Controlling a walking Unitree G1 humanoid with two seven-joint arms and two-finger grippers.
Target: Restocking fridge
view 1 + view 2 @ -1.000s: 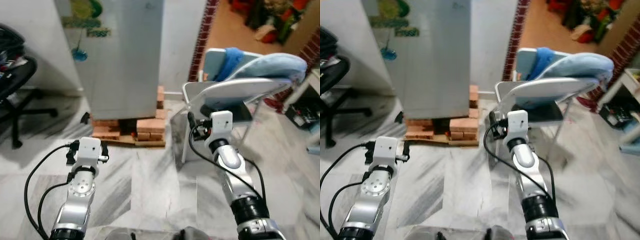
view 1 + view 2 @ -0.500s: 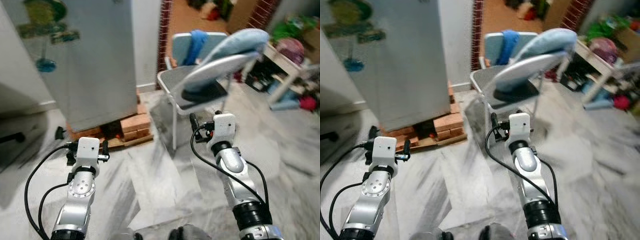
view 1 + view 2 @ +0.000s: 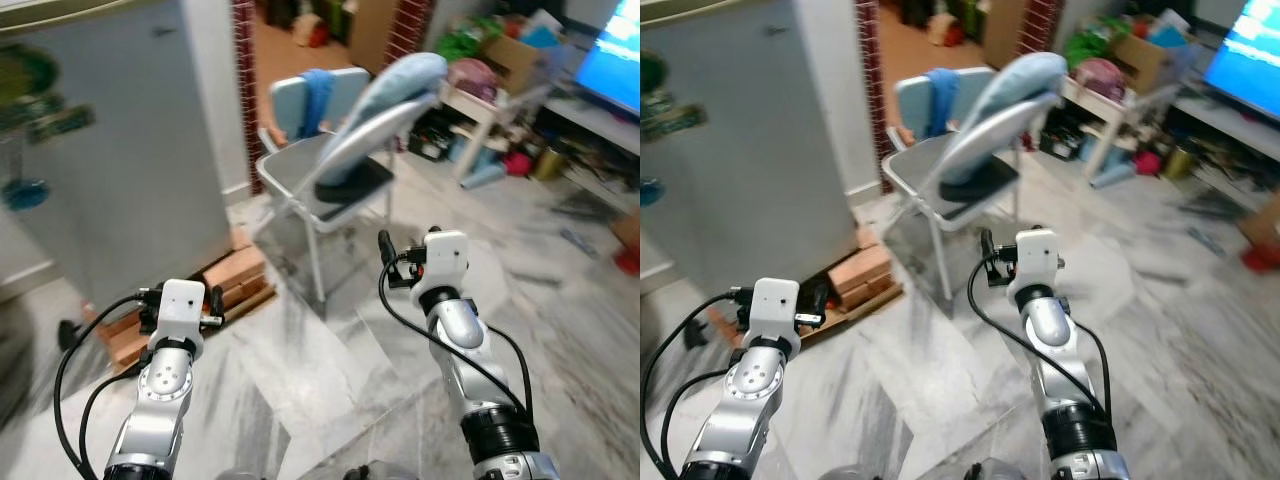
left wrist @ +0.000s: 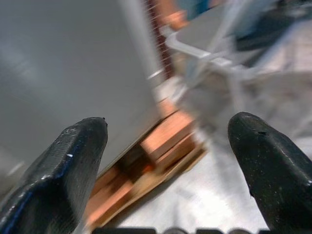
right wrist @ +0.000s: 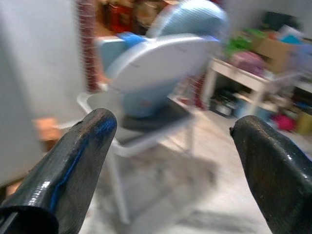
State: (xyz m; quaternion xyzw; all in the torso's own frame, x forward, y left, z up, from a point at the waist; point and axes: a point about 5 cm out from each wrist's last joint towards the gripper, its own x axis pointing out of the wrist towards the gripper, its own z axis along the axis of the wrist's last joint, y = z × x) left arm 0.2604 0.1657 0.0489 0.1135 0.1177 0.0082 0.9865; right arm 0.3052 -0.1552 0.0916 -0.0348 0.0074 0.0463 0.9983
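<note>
Left pincer (image 4: 165,161): fingers spread wide, nothing between them; held out low over the floor, aimed toward the foot of the fridge.
Right pincer (image 5: 170,161): fingers also spread wide and empty; held forward, aimed at the chair.
Fridge (image 3: 110,150): grey, to the robot's left front, door closed as far as the blurred head views show; it stands on a stack of bricks (image 3: 235,280) over a wooden pallet.
Stock: no food or bottles to be made out in either pincer or on the floor nearby.
Progress: cannot be settled; closed door and empty pincers fit both a robot on its way to fetch goods and one that has put them away.
Edges: brick stack and pallet jut out at the fridge's base; the chair (image 3: 320,190), piled with a blue cushion, stands just right of the fridge.
Open room: bare marble floor (image 3: 330,380) ahead and to the right; a cluttered low table (image 3: 480,105) lies well beyond.
</note>
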